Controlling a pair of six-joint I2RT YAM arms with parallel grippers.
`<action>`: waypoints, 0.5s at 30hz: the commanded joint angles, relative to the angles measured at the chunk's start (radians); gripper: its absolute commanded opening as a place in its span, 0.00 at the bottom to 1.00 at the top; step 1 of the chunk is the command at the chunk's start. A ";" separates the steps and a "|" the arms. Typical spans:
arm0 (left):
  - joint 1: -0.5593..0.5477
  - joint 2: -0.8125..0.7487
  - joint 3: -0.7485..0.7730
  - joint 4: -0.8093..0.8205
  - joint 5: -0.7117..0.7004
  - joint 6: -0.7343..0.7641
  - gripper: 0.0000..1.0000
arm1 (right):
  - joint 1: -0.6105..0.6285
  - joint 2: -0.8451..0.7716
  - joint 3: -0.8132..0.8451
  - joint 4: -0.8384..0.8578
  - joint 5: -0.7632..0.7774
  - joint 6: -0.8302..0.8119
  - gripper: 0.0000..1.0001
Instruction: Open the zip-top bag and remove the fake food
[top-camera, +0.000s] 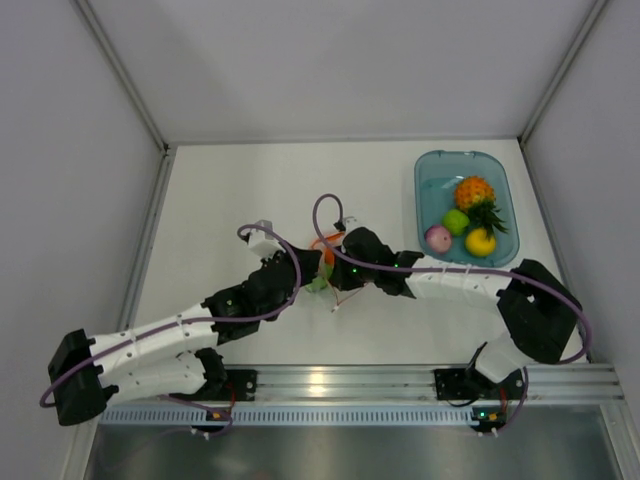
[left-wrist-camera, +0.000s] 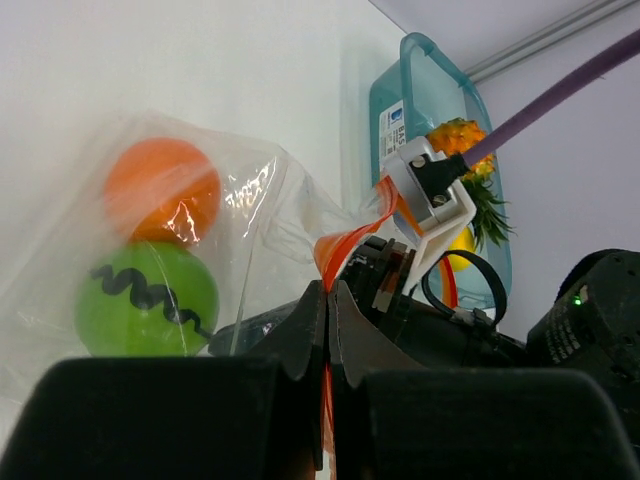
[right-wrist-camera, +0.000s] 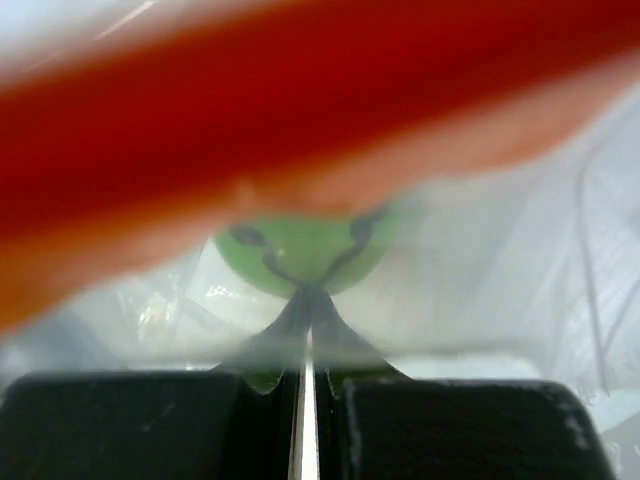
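bag: the zip-top bag (left-wrist-camera: 255, 190) sits between the two wrists over the middle of the bench (top-camera: 240, 190). Whether it rests on the bench or is lifted off it, I cannot tell.
left jaws: pressed together on the orange-red zip strip (left-wrist-camera: 345, 245), which is pinched at their tips.
right jaws: closed narrow on a fold of the clear bag film just under the strip, which lies blurred across the top of the right wrist view.
inside the bag: an orange ball (left-wrist-camera: 162, 190) and a green ball with a dark squiggle (left-wrist-camera: 147, 298), touching each other.
blue tub (top-camera: 432, 170): at the far right, holding the pineapple (top-camera: 474, 192), pink ball (top-camera: 438, 238), light green piece (top-camera: 457, 221) and yellow piece (top-camera: 481, 242).
key relation: the two jaws face each other across the bag's mouth, close together. The strip runs from the left jaws down toward the right wrist. The belly with both balls lies off to one side of the left jaws, away from the mouth.
nearer arm: the right arm is closer to the tub.
progress, judged: four pieces out, two to go.
next move calls for: likely pulling the jaws apart across the strip, not along it, then tipping the belly above the mouth.
risk: thin film could slip from the right jaws.
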 joint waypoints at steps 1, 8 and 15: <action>-0.003 -0.022 0.004 0.035 -0.033 0.022 0.00 | -0.011 -0.082 -0.006 0.012 0.021 -0.030 0.00; -0.003 -0.016 0.016 0.033 -0.047 0.090 0.00 | -0.013 -0.201 0.010 -0.075 0.063 -0.090 0.00; -0.003 -0.028 0.021 0.033 -0.065 0.142 0.00 | -0.013 -0.295 0.039 -0.161 0.115 -0.133 0.00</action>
